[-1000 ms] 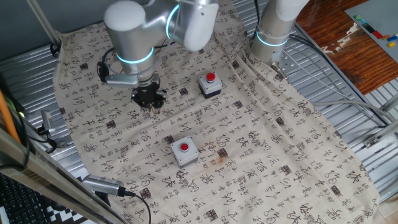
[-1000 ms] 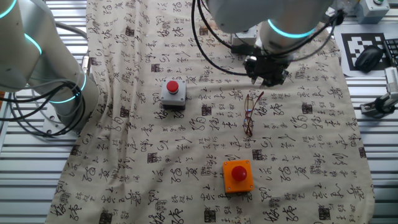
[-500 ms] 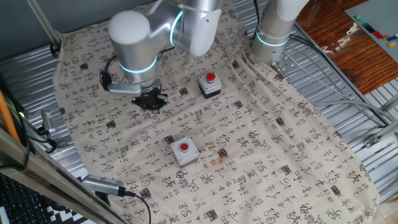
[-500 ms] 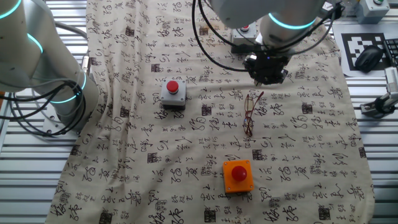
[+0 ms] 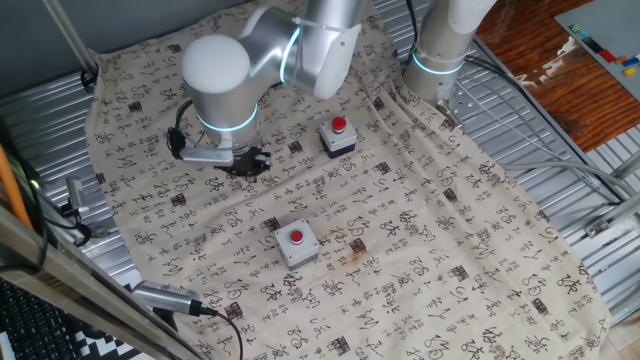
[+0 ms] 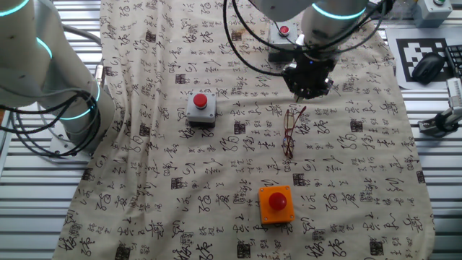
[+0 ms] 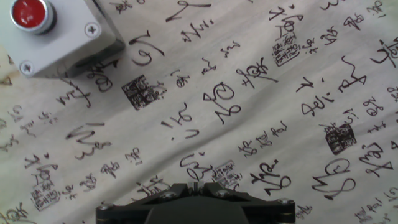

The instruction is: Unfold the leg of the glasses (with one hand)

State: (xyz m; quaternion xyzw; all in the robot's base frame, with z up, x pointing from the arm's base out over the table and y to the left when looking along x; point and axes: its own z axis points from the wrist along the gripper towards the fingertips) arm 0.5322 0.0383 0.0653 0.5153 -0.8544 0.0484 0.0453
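2 high fixed cameras facing across the cloth (image 5: 420, 250) from opposing sides, hand camera close above it

open cloth (image 6: 346, 152) around glasses (image 6: 290, 131)

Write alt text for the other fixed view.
A robot gripper hangs just above thin reddish-brown glasses lying on a cloth printed with black characters. Around them sit a grey button box and an orange button box.

The arm (image 5: 300, 45) has glossy silver-white rounded housings, each joint ringed by a thin glowing cyan band. Black cables loop beside the wrist (several in the other fixed view). The gripper (image 6: 309, 81) is matt black, with small screws showing in the hand view.
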